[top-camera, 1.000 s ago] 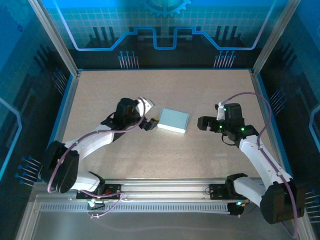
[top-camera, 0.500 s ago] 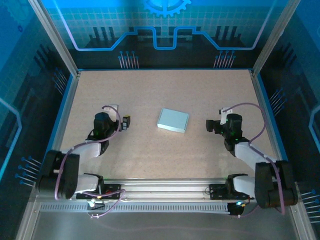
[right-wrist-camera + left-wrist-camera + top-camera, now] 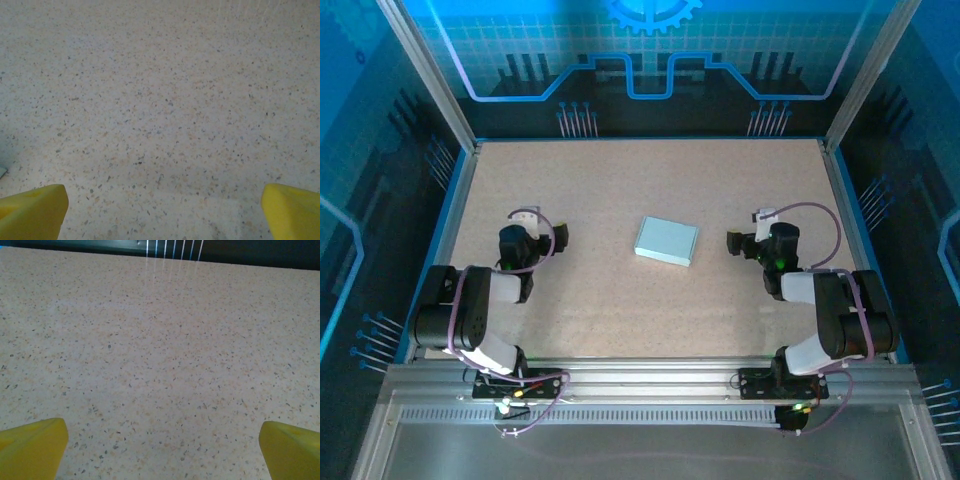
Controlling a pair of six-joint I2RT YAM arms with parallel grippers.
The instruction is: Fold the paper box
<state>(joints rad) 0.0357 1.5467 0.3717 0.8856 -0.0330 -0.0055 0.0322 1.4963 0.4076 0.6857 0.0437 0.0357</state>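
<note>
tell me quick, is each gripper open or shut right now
Left gripper: jaws open, holding nothing.
Right gripper: jaws open, holding nothing.

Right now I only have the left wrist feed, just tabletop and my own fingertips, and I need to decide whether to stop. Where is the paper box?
Observer: The paper box lies in the middle of the table, to the right of the left gripper and well apart from it.
Operator: Does it look folded?
Observer: From above it looks like a closed, shallow rectangle with no flaps sticking out.
Operator: And the right gripper?
Observer: The right gripper is open, on the box's other side, not touching it.
</note>
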